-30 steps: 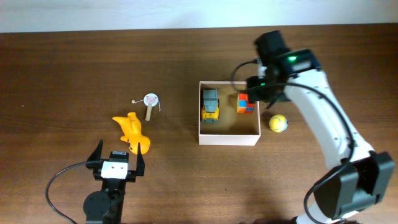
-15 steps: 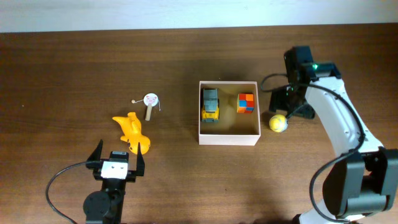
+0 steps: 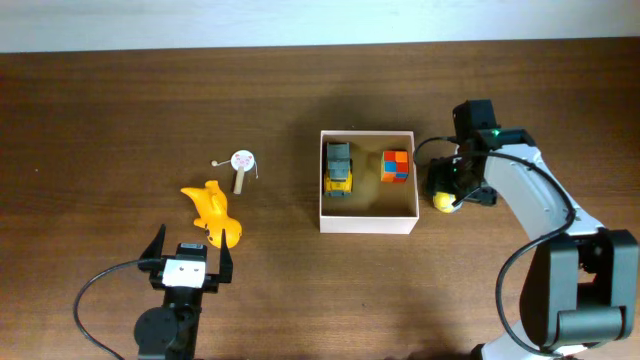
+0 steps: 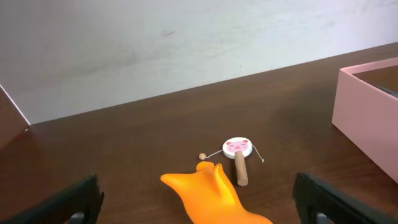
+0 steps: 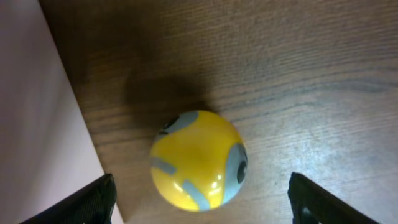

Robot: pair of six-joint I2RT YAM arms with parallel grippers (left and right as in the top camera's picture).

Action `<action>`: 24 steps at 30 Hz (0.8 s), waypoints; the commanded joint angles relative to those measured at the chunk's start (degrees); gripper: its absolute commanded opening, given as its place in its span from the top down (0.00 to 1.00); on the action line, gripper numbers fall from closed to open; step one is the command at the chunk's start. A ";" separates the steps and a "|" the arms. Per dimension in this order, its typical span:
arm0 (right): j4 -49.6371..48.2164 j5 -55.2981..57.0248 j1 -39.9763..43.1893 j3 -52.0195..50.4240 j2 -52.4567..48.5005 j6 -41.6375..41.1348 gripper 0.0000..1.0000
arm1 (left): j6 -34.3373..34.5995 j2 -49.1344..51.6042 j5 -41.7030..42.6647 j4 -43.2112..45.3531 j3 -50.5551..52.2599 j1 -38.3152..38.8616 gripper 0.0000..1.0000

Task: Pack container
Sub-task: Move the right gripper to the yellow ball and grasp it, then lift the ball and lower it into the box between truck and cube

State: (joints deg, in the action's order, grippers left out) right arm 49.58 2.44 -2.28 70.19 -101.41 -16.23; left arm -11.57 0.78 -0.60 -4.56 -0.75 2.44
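The container [image 3: 368,224] sits right of centre on the dark wooden table [image 3: 120,110], a square shallow box with white walls and a tan floor, open at the top. Inside it, a toy truck [image 3: 339,168] with a grey and yellow body stands against the left wall, and a colour cube [image 3: 396,166] of orange, blue and red squares lies near the right wall, the two apart from each other. Just outside the right wall a yellow ball [image 3: 443,200] with grey markings rests on the wood, close beside the box; from above it is partly covered by the right gripper [image 3: 450,186]. In the right wrist view the ball [image 5: 198,160] lies between that gripper's fingers [image 5: 93,199], which are spread wide on either side and do not touch it, with the container wall [image 5: 37,124] at the left edge. The left gripper [image 3: 190,252] is at the near left of the table, its jaws also spread wide and holding nothing. Just ahead of it lies a yellow-orange rubber toy [image 4: 214,196], and a little beyond that a small pig-faced rattle drum [image 4: 237,152] on a wooden handle, both well apart from the box
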 commanded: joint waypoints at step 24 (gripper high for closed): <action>-5.88 -0.31 0.11 -3.04 -4.83 0.98 0.54 | -0.74 -0.44 0.63 -0.22 0.24 -0.09 0.01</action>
State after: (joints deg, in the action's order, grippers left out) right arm 43.81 2.20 -2.28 67.57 -105.75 -15.31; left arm -11.57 0.80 -0.60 -4.56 -0.75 2.44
